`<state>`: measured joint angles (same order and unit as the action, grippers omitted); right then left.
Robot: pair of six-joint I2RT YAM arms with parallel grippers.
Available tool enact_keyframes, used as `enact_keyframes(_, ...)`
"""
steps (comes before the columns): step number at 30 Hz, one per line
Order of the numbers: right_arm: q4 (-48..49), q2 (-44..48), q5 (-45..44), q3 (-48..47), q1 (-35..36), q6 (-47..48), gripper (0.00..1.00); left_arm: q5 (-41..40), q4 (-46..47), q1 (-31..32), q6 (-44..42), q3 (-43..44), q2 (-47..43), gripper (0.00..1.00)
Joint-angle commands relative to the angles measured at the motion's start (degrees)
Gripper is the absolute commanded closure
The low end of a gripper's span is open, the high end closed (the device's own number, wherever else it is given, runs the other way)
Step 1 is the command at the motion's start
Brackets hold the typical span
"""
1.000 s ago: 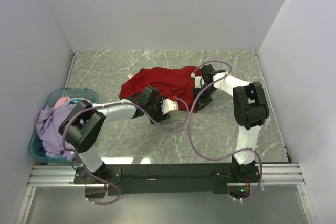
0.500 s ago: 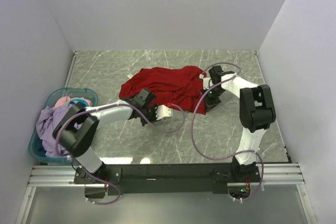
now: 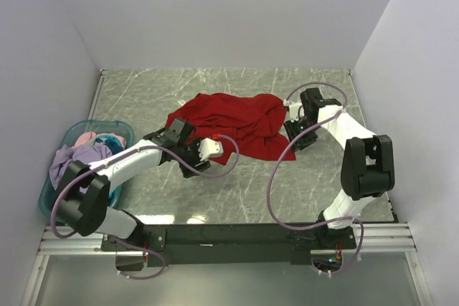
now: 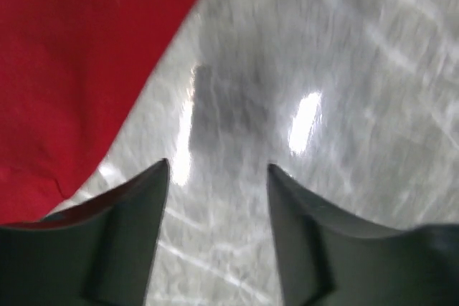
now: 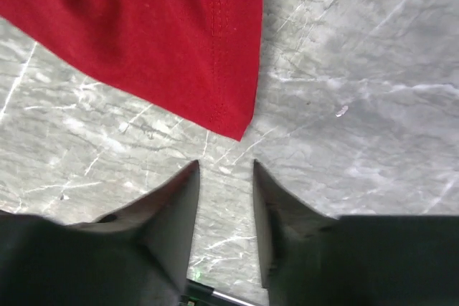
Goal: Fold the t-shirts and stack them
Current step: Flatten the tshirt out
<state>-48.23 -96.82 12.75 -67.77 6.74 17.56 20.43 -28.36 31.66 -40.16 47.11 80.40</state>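
A large red t-shirt (image 3: pixel 229 120) lies loosely spread, still rumpled, in the middle of the marble table. My left gripper (image 3: pixel 174 136) sits low at its near-left edge. In the left wrist view it (image 4: pixel 215 170) is open over bare marble, with the red cloth (image 4: pixel 79 69) to its upper left. My right gripper (image 3: pixel 301 105) is just off the shirt's right edge. In the right wrist view it (image 5: pixel 225 166) is open and empty, and a hemmed corner of the shirt (image 5: pixel 237 123) lies just ahead of its tips. Lavender (image 3: pixel 79 159), pink (image 3: pixel 86 136) and teal-blue (image 3: pixel 109 139) t-shirts are heaped in the basket.
A translucent teal plastic basket (image 3: pixel 49 202) stands at the table's left edge, by the left wall. White walls close in the table on three sides. Purple cables (image 3: pixel 276 177) loop from both arms over the near part of the marble.
Both grippers have come off the red shirt and now stand open. The left arm has moved left and the right arm right and up. The shirt lies wider than before.
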Motion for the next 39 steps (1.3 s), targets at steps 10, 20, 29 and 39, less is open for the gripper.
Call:
enact_keyframes(10,1.73,2.07,5.52,0.00,2.49,-2.53,0.55,-2.40,16.92,6.48,12.74,11.51,16.44,0.32)
enact_keyframes(20,2.96,-1.62,8.69,-0.79,2.13,-3.76,0.63,-7.41,12.11,9.47,13.88,16.77,27.35,0.48)
enact_keyframes(29,2.09,2.77,11.68,-0.09,0.46,1.85,0.57,-1.02,0.43,5.18,12.30,14.06,19.81,0.99)
enact_keyframes(39,8.57,8.75,0.80,6.41,9.07,9.50,0.54,11.12,-11.19,-7.22,12.92,17.57,8.28,0.99)
